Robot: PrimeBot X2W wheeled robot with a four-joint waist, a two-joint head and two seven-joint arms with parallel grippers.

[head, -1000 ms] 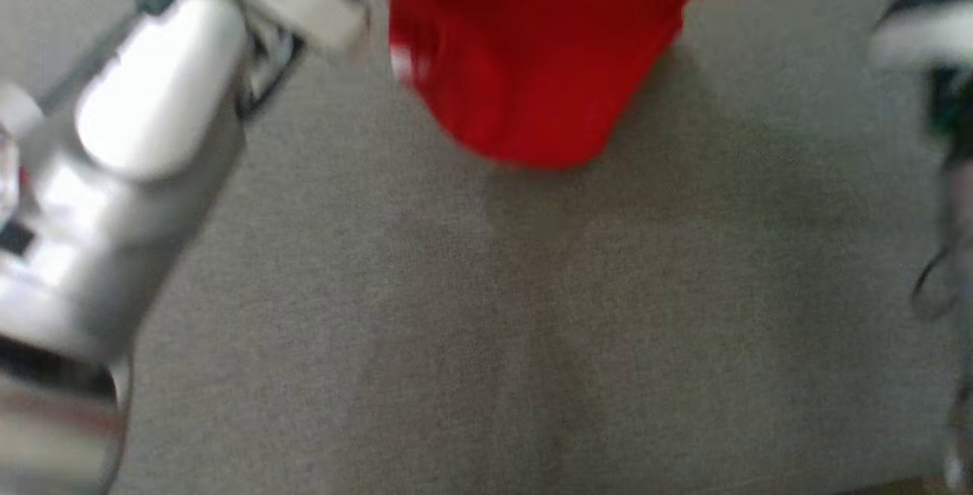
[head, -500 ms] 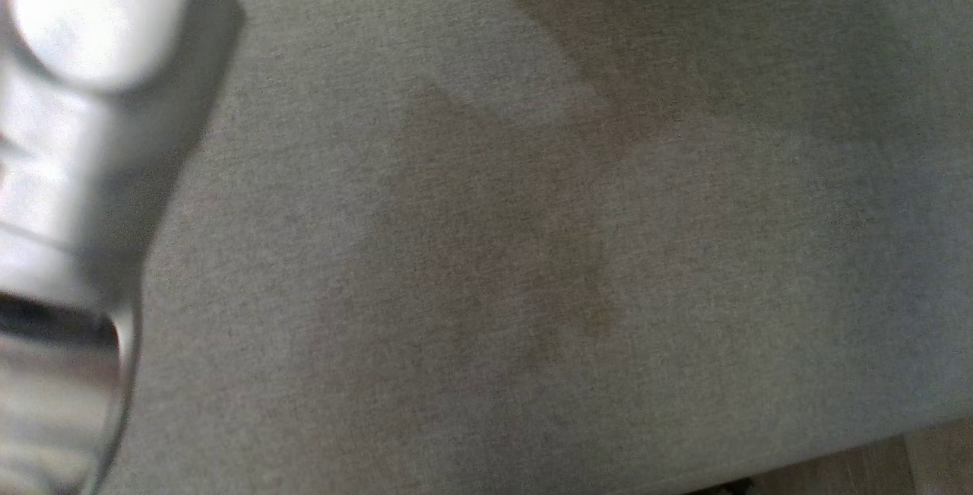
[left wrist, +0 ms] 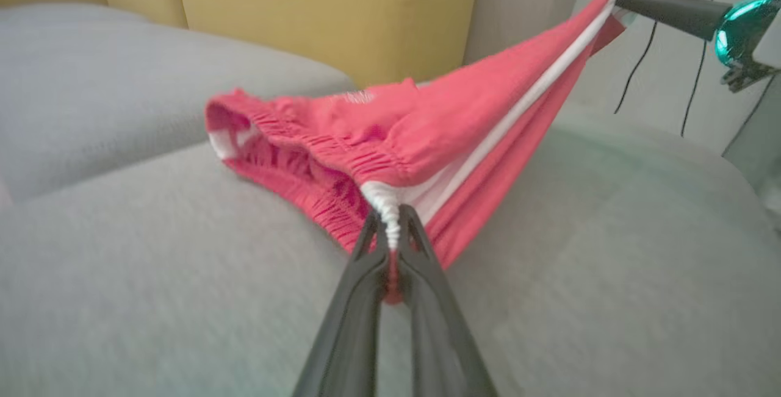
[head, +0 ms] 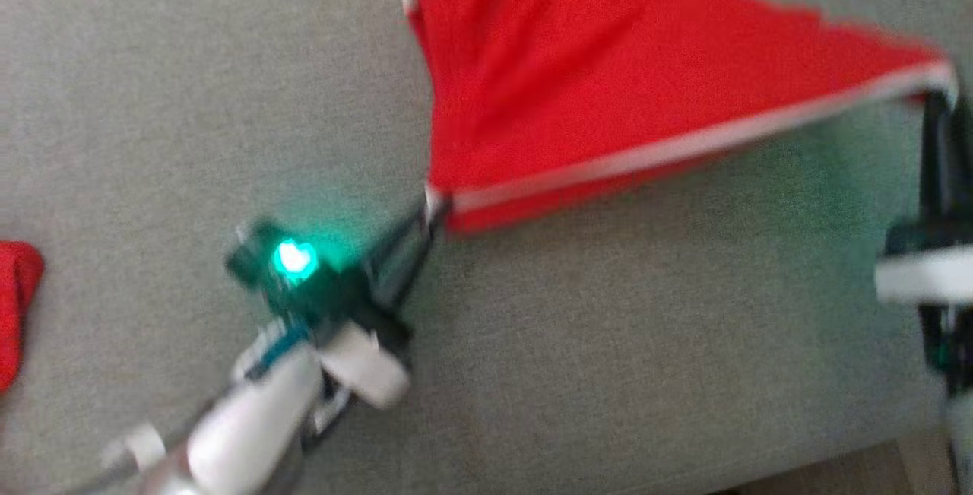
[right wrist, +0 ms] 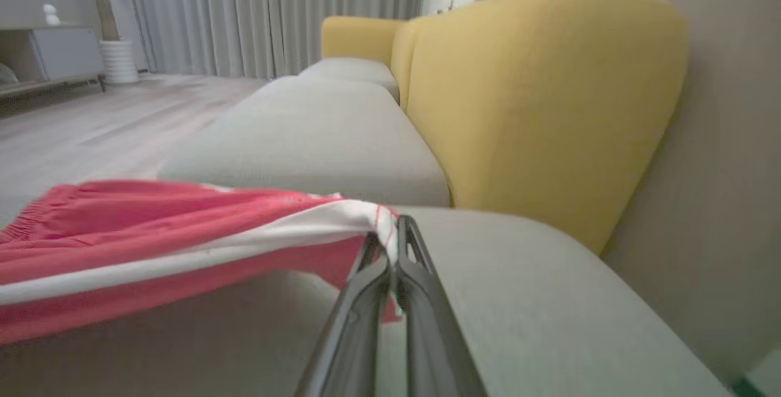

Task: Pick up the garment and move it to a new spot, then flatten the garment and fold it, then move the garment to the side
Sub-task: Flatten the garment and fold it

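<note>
— Garment [head: 578, 92] position?
— Stretched above the grey sofa seat [head: 608, 373], held at two points. The head view is blurred, and its top edge cuts off the cloth's upper part.
— Left end effector [left wrist: 390, 229]?
— Fingers pinched closed on the white, gathered end of the elastic waistband.
— Right end effector [right wrist: 390, 241]?
— Clamped on the other end of the white side stripe. In the head view it sits at the right edge, smeared and partly cropped.
— Does the cloth touch the seat?
— The waistband's far side sags low; contact is hard to judge.
— Anything else?
— Red cloth [head: 15, 305] at the left edge, mostly out of frame, unidentifiable. Yellow backrest [right wrist: 537, 92] behind.
</note>
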